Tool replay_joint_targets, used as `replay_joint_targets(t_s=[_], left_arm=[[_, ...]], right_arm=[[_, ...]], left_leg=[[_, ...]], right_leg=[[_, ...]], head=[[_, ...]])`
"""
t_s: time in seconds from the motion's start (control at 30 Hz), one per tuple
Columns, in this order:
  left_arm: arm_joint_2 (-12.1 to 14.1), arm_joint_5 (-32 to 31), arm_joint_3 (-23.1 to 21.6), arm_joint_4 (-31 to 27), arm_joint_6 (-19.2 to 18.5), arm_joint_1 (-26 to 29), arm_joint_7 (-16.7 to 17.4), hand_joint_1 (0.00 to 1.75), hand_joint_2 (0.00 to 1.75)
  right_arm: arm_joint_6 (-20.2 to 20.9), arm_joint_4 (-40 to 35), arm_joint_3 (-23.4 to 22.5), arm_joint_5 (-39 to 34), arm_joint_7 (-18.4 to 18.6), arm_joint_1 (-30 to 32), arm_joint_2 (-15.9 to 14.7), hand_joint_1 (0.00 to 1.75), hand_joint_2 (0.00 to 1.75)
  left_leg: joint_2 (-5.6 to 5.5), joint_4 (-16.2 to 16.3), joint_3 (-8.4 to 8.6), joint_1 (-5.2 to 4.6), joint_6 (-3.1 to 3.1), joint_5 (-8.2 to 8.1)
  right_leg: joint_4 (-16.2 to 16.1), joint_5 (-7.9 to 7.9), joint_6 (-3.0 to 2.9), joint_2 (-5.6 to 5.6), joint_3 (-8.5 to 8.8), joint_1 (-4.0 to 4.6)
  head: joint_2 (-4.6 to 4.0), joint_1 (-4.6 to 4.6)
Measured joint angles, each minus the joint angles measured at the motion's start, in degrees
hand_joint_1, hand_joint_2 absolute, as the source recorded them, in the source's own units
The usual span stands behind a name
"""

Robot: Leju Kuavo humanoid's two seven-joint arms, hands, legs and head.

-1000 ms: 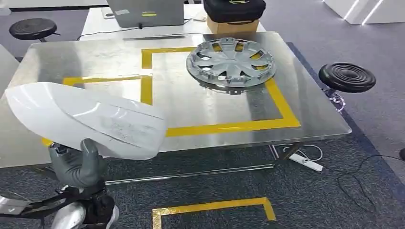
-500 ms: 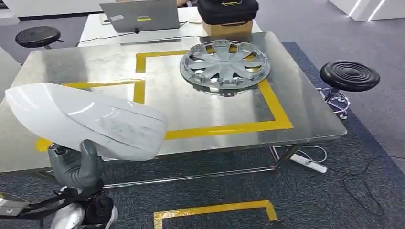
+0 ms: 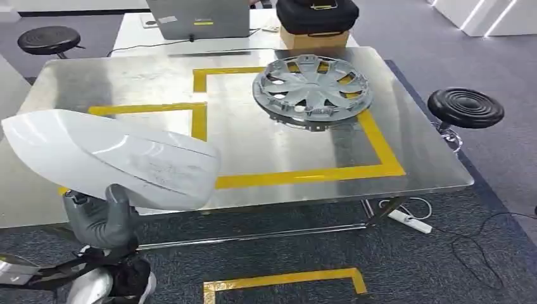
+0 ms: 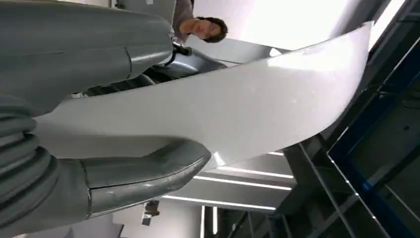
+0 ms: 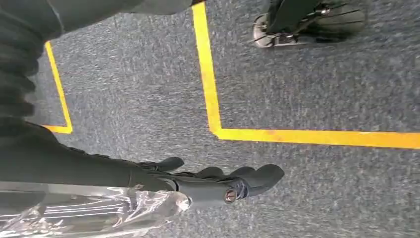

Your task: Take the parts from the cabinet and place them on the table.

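Observation:
My left hand (image 3: pixel 101 218) grips a large white curved shell part (image 3: pixel 114 158) from below, holding it over the near left edge of the steel table (image 3: pixel 266 142). In the left wrist view the thumb (image 4: pixel 143 173) presses the white part (image 4: pixel 237 109) from one side. A grey wheel cover (image 3: pixel 311 88) lies on the table at the back right, over the yellow tape outline (image 3: pixel 297 174). My right hand (image 5: pixel 218 183) hangs over the carpet with its fingers loosely curved and nothing in it.
Black stools stand at the table's right (image 3: pixel 465 107) and far left (image 3: pixel 47 39). Behind the table sit a laptop (image 3: pixel 197 18) and a black case on a box (image 3: pixel 316 19). A power strip and cables (image 3: pixel 415 220) lie on the carpet. Yellow floor tape (image 3: pixel 282 278) marks the carpet.
The whole picture has swayed slightly, first left then right, so the camera moved. The white part stays in my left hand's grip at the same place in view.

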Motion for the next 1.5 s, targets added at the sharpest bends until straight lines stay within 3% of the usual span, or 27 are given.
replay_joint_targets(t_s=[0.07,0.1,0.13,0.17,0.2,0.23,0.27,0.37,0.43,0.47,0.57,0.6,0.63,0.73,0.77,0.8,0.93,0.97,1.07,1.1,1.13,1.17,1.23,1.3,1.4,1.43,1.5], left_arm=[[0.0,0.2,0.0,0.0,-0.2,0.0,0.0,1.75,1.75],[0.0,0.2,0.0,0.0,-0.2,0.0,0.0,1.75,1.75],[0.0,0.4,0.0,0.0,-0.6,0.0,0.0,1.75,1.75],[0.0,0.6,0.0,0.0,-1.4,0.0,0.0,1.75,1.75],[0.0,1.1,0.0,0.0,-2.2,0.0,0.0,1.75,1.75],[0.0,1.4,0.0,0.0,-2.8,0.0,0.0,1.75,1.75],[0.0,1.5,0.1,0.0,-3.3,0.0,0.0,1.75,1.75],[0.0,1.4,0.3,0.2,-3.4,0.1,0.0,1.75,1.75],[0.0,1.6,0.4,0.2,-2.7,0.1,0.0,1.75,1.75],[0.0,1.6,0.5,0.2,-2.1,0.1,0.0,1.75,1.75],[0.0,1.4,0.6,0.4,-1.2,0.1,0.0,1.75,1.75],[0.0,1.4,0.6,0.5,-1.2,0.1,0.0,1.75,1.75],[0.0,1.4,0.6,0.6,-1.2,0.1,0.0,1.75,1.75],[0.0,1.3,0.6,0.6,-1.0,0.1,0.0,1.75,1.75],[0.0,1.4,0.6,0.6,-0.9,0.1,0.0,1.75,1.75],[0.0,1.4,0.6,0.6,-0.9,0.0,0.0,1.75,1.75],[-0.2,1.4,0.6,0.7,-0.8,0.1,0.0,1.75,1.75],[-0.2,1.4,0.5,0.7,-0.8,0.1,0.0,1.75,1.75],[-0.2,1.4,0.5,0.7,-0.5,0.1,0.0,1.75,1.75],[-0.2,1.4,0.6,0.8,-0.5,0.1,0.0,1.75,1.75],[-0.2,1.4,0.6,0.8,-0.5,0.1,0.0,1.75,1.75],[-0.2,1.4,0.6,0.9,-0.5,0.1,0.0,1.75,1.75],[-0.2,1.6,0.6,0.9,-0.5,0.1,0.0,1.75,1.75],[-0.1,2.2,0.5,1.0,-0.1,0.0,0.0,1.75,1.75],[0.0,2.6,0.4,2.5,2.6,-0.2,0.1,1.75,1.75],[0.0,2.5,0.4,3.3,4.1,-0.4,0.7,1.75,1.75],[0.1,2.4,0.4,5.5,7.3,-1.3,2.2,1.75,1.75]], right_arm=[[0.0,0.0,0.0,0.0,0.0,0.1,0.0,0.00,1.75],[0.0,0.0,0.0,0.0,0.0,0.2,0.0,0.00,1.75],[0.0,0.0,0.0,0.0,0.0,0.2,0.0,0.00,1.75],[0.0,0.0,0.0,0.0,0.0,0.2,0.0,0.00,1.75],[0.0,0.0,0.0,0.0,0.0,0.1,0.0,0.00,1.75],[0.0,0.0,0.0,0.0,0.0,0.1,0.0,0.00,1.75],[0.1,0.0,0.0,0.0,0.0,-0.1,0.0,0.00,1.75],[0.1,0.0,0.0,-0.2,-0.1,0.1,0.0,0.00,1.75],[0.1,0.0,0.0,-0.2,-0.1,0.1,0.0,0.00,1.75],[0.0,0.0,0.0,-0.2,-0.1,0.1,0.0,0.00,1.75],[0.0,0.0,0.0,-0.2,-0.1,0.1,0.0,0.00,1.75],[0.0,0.0,0.0,-0.2,-0.1,0.1,0.0,0.00,1.75],[0.0,0.0,0.0,-0.2,-0.1,0.2,0.0,0.00,1.75],[0.0,0.0,0.0,-0.2,-0.1,0.2,0.1,0.00,1.75],[0.0,0.0,0.0,-0.2,-0.1,0.1,0.1,0.00,1.75],[0.0,0.0,0.0,-0.1,-0.1,0.1,0.1,0.00,1.75],[0.0,0.0,0.0,-0.1,-0.2,0.0,0.1,0.00,1.75],[0.0,0.0,0.0,-0.1,-0.2,-0.1,0.1,0.00,1.75],[0.0,0.0,0.0,-0.2,-0.2,-0.1,0.1,0.00,1.75],[0.0,0.0,0.0,-0.2,-0.2,0.0,0.1,0.00,1.75],[0.0,0.0,0.0,-0.2,-0.2,0.1,0.1,0.00,1.75],[0.0,0.0,0.0,-0.2,-0.2,0.1,0.1,0.00,1.75],[0.0,0.0,0.0,-0.2,-0.2,0.0,0.1,0.00,1.75],[0.0,0.0,0.0,-0.2,-0.2,-0.2,0.1,0.00,1.75],[0.0,0.0,0.0,-0.4,-0.2,0.0,0.1,0.00,1.75],[-0.1,0.0,0.0,-0.4,-0.1,0.0,0.1,0.00,1.75],[-0.2,0.0,0.0,-0.5,-0.2,-0.2,0.1,0.00,1.75]], left_leg=[[0.00,0.0,0.04,-0.18,0.18,-0.12],[-0.05,0.0,0.16,-0.23,0.26,-0.19],[-0.14,0.0,0.35,-0.23,0.25,-0.29],[-0.24,0.0,0.59,-0.23,0.15,-0.54],[-0.34,0.0,0.93,-0.18,0.03,-1.19],[-0.34,0.0,1.30,-0.18,-0.31,-1.47],[-0.37,0.3,1.29,-0.68,-0.75,-2.16],[-0.35,0.0,1.88,-0.41,-1.65,-1.49],[-0.15,0.8,1.72,-0.42,-2.36,-2.39],[-0.07,3.3,0.41,-0.42,-2.65,-3.72],[-0.06,16.0,-7.19,-0.33,-3.07,-8.10],[-0.06,17.6,-8.78,-0.32,-3.09,-7.54],[-0.05,16.5,-8.84,-0.30,-3.03,-5.49],[0.10,4.2,-4.23,-0.25,-2.61,3.51],[0.16,2.6,-3.25,-0.55,-2.54,3.01],[0.18,0.7,-2.50,-0.39,-1.88,1.74],[-0.13,0.6,-2.18,-0.14,-0.66,1.47],[-0.06,0.6,-1.97,-0.13,-0.26,1.22],[0.05,0.6,-1.82,-0.24,0.29,0.85],[0.00,0.6,-1.72,-0.26,0.31,0.74],[-0.10,0.6,-1.51,-0.27,0.31,0.60],[-0.25,0.6,-1.18,-0.26,0.19,0.41],[-0.31,0.7,-0.31,-0.26,-0.19,-0.08],[-0.38,1.0,-0.38,-0.69,-0.79,-0.36],[-0.34,0.4,-0.21,-0.53,-1.62,0.09],[-0.31,0.5,-0.27,-0.51,-1.95,-0.31],[-0.14,5.0,-2.40,-0.50,-2.66,-3.33]], right_leg=[[8.5,-3.03,0.11,0.01,-4.44,0.03],[9.2,-2.43,0.06,0.01,-5.11,0.04],[7.4,-0.59,0.00,0.02,-4.36,0.05],[3.2,2.13,-0.15,0.01,-2.45,0.05],[-2.3,4.98,-0.32,-0.02,0.15,0.03],[-7.0,6.50,-0.41,-0.12,2.66,0.00],[-9.1,4.61,-0.64,-0.07,3.80,0.16],[-8.5,5.16,-1.69,0.10,3.94,0.47],[-9.1,5.37,-2.15,0.09,4.56,-0.03],[-9.3,5.21,-2.41,0.03,4.80,-0.08],[-9.3,4.56,-2.95,-0.06,5.26,-0.07],[-9.3,4.27,-2.95,-0.02,5.53,-0.07],[-9.3,3.95,-2.90,0.09,5.99,-0.09],[-9.3,2.65,-2.32,0.37,7.68,-0.18],[-9.2,2.11,-1.74,0.42,7.49,0.27],[-9.0,1.78,-1.47,0.43,7.38,0.29],[-9.4,1.15,-0.42,0.07,8.01,0.14],[-7.1,-0.10,-0.22,0.02,7.05,0.20],[6.2,-5.56,0.04,0.02,-0.66,0.15],[8.4,-5.56,0.03,0.02,-2.41,0.14],[7.9,-4.06,-0.01,0.02,-2.79,0.14],[5.0,-1.25,-0.11,0.01,-1.95,0.14],[-5.2,5.04,-0.44,0.00,2.09,0.12],[-8.4,5.24,-0.92,0.19,3.61,0.26],[-8.4,5.48,-1.71,0.32,3.25,0.49],[-8.8,5.77,-2.17,0.27,3.52,0.03],[-8.9,5.86,-2.74,0.20,3.50,-0.04]], head=[[0.00,0.11],[0.00,0.11],[0.00,0.13],[0.00,0.13],[0.00,0.13],[0.00,0.20],[0.00,0.33],[0.00,0.13],[0.00,0.09],[0.00,-0.39],[0.00,-0.33],[0.00,-0.33],[0.00,-0.37],[0.00,-0.35],[0.00,-0.44],[0.00,-0.53],[0.00,-0.28],[0.00,-0.05],[0.00,0.04],[0.00,0.00],[0.00,0.00],[0.00,0.04],[0.00,0.04],[0.00,0.00],[0.00,-0.07],[0.00,-0.04],[0.00,-0.63]])
